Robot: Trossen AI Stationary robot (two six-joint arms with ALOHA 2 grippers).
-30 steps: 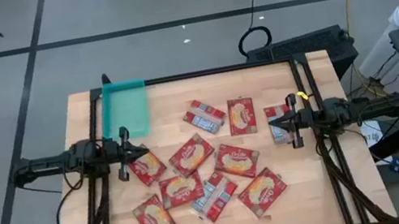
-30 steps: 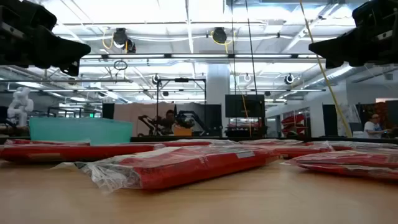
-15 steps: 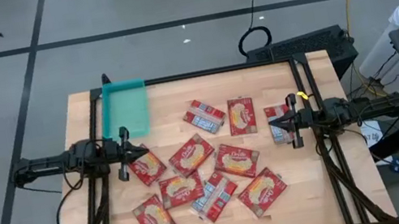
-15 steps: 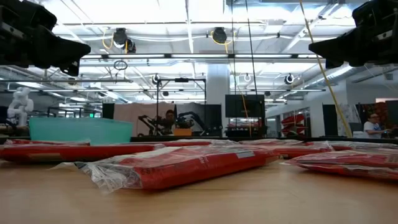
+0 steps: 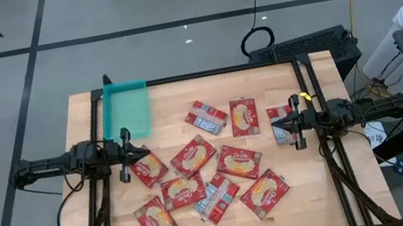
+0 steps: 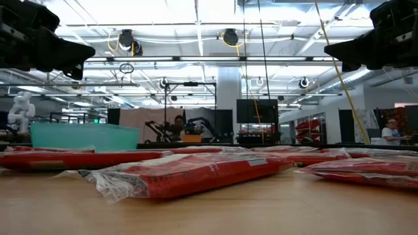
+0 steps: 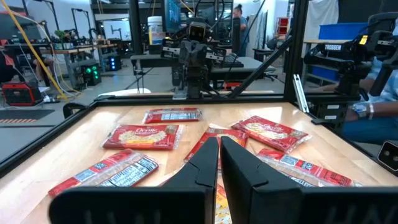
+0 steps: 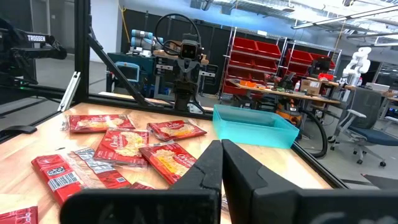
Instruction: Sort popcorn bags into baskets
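Observation:
Several red popcorn bags (image 5: 193,157) lie flat and scattered over the middle of the wooden table; a few, such as one at the far side (image 5: 206,117), show a silvery white-and-blue face. The teal basket (image 5: 126,110) stands at the far left and holds nothing I can see. My left gripper (image 5: 144,152) is shut and hovers at the left, over the edge of one bag (image 5: 149,169). My right gripper (image 5: 275,124) is shut and hovers at the right, over another bag (image 5: 281,134). In the low view both grippers, left (image 6: 90,52) and right (image 6: 328,49), are well above the bags.
Black frame rails (image 5: 203,74) run along the table's far edge and down both sides. Bare wood shows along the far edge right of the basket and along the near edge. Beyond the table there are people and other equipment in the room.

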